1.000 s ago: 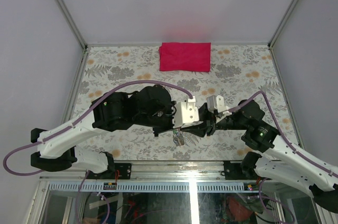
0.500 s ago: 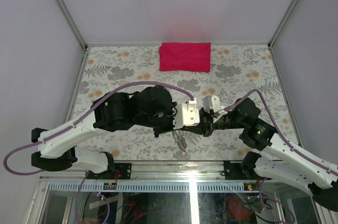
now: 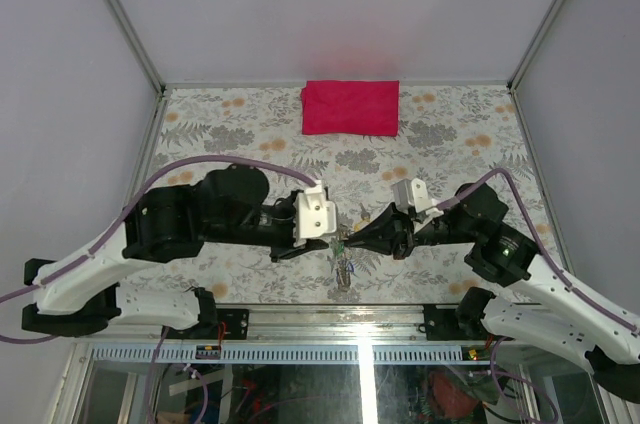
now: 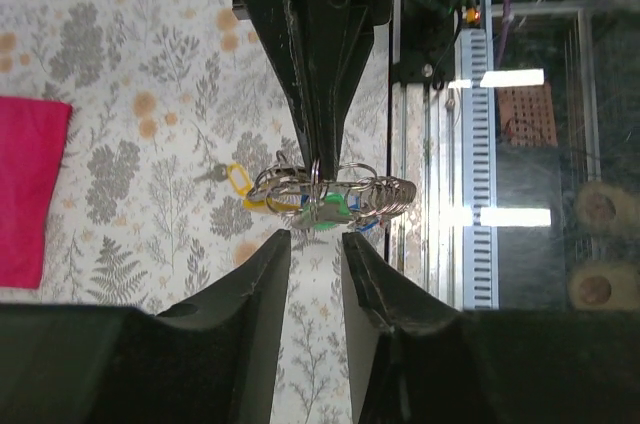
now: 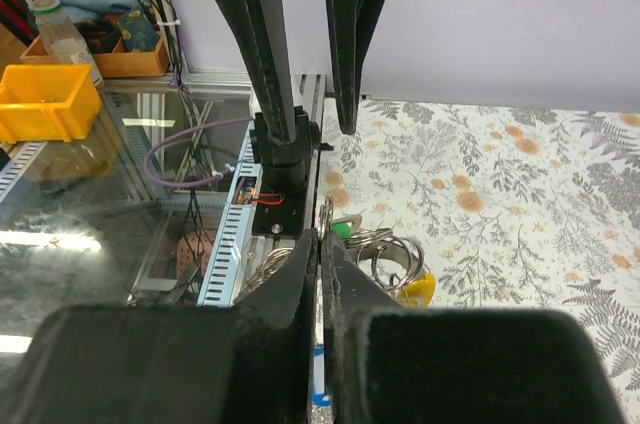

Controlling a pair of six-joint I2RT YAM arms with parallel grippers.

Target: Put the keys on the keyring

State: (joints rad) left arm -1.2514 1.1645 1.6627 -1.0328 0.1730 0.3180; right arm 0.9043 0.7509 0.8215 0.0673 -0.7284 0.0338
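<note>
My right gripper (image 5: 322, 236) is shut on a thin silvery keyring (image 5: 326, 212) and holds the bunch above the table. Keys with a green head (image 5: 343, 229) and a yellow tag (image 5: 418, 289) hang from it among several wire rings (image 5: 388, 249). In the left wrist view the bunch (image 4: 335, 189) hangs from the right gripper's tips, with the yellow tag (image 4: 240, 180) to its left. My left gripper (image 4: 315, 241) is open and empty, just short of the bunch. From above, the keys (image 3: 343, 266) hang between the left gripper (image 3: 325, 243) and the right gripper (image 3: 349, 238).
A folded red cloth (image 3: 350, 106) lies at the back middle of the flowered table (image 3: 220, 134). The table's near edge with its metal rail (image 3: 330, 312) runs just below the bunch. Purple cables loop over both arms.
My left arm has drawn back to the left and its gripper now stands open clear of the bunch. The right gripper has now shut on the ring.
</note>
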